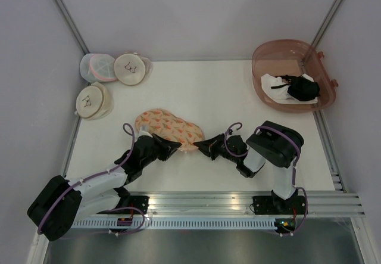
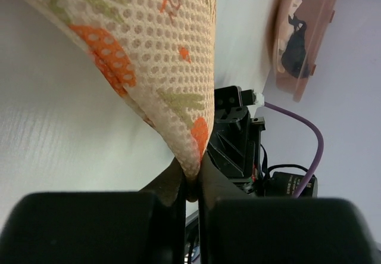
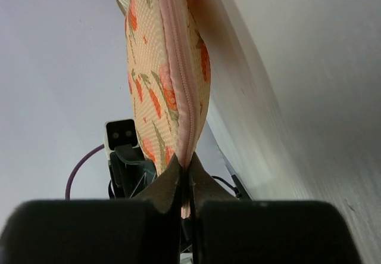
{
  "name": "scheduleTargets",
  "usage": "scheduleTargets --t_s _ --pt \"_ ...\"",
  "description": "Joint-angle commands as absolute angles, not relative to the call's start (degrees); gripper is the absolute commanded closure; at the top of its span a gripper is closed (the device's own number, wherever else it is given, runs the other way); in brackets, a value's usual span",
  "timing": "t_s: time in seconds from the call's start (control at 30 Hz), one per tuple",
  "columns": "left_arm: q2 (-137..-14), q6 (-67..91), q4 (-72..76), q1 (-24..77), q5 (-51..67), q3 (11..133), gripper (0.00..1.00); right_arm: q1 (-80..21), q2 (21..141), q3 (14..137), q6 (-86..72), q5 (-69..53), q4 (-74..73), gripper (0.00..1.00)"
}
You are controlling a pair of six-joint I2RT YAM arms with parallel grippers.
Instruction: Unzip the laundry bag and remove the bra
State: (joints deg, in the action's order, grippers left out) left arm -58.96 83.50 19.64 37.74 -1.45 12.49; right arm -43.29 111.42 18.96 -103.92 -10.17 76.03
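While clamping mesh at near edge of bag on table with left gripper, pinches zip end at bag's right end with right gripper, shut tight. Shows zip closed along bag's visible seam, bra unseen. Leaves unzipping, removal to do.

One laundry bag; two cream pouches; one mesh pouch; one bin.

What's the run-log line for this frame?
phase: pre-unzip | left gripper: shut on laundry bag edge | right gripper: shut on zipper end | zipper: visible stretch closed | bra: not visible
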Motion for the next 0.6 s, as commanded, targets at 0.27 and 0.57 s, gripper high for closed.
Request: scheduleTargets --t_s 0.27,0.57 --pt "-56.6 79.11 16.36 37.88 -7.99 18.19 0.98 -43.86 102.75 16.53 -91.25 -18.63 92.65 0.02" --pt "-59.32 79.98 10.28 35.16 -3.35 23.9 0.98 -47.09 75.88 30.55 -37.98 -11.93 32.02 0.02"
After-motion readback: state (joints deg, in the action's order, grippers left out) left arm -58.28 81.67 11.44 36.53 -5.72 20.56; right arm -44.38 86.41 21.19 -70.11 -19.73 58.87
